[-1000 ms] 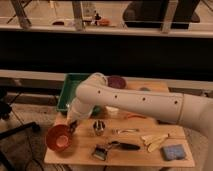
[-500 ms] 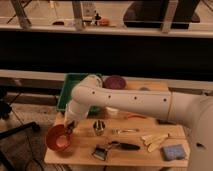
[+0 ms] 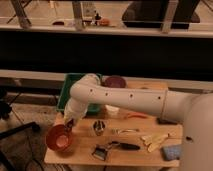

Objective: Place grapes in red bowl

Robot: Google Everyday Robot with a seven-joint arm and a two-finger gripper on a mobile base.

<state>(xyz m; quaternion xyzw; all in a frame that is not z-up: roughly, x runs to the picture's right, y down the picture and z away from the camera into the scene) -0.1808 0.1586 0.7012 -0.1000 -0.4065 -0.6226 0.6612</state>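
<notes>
The red bowl [image 3: 59,139] stands at the front left corner of the wooden table [image 3: 150,159]; its pale inner bottom shows. My gripper [image 3: 68,124] hangs at the end of the white arm [image 3: 125,100], just above the bowl's far right rim. A small dark shape shows at the gripper's tip, and I cannot tell whether it is the grapes. No grapes show anywhere else on the table or in the bowl.
A steel cup [image 3: 98,128] stands right of the bowl. A green bin [image 3: 70,90] and a dark purple bowl [image 3: 115,81] are at the back. A spoon [image 3: 125,131], a black-handled tool [image 3: 117,146], yellow pieces [image 3: 157,140] and a blue sponge [image 3: 172,152] lie to the right.
The arm has moved only a little. The gripper has stayed over the red bowl's right rim.
</notes>
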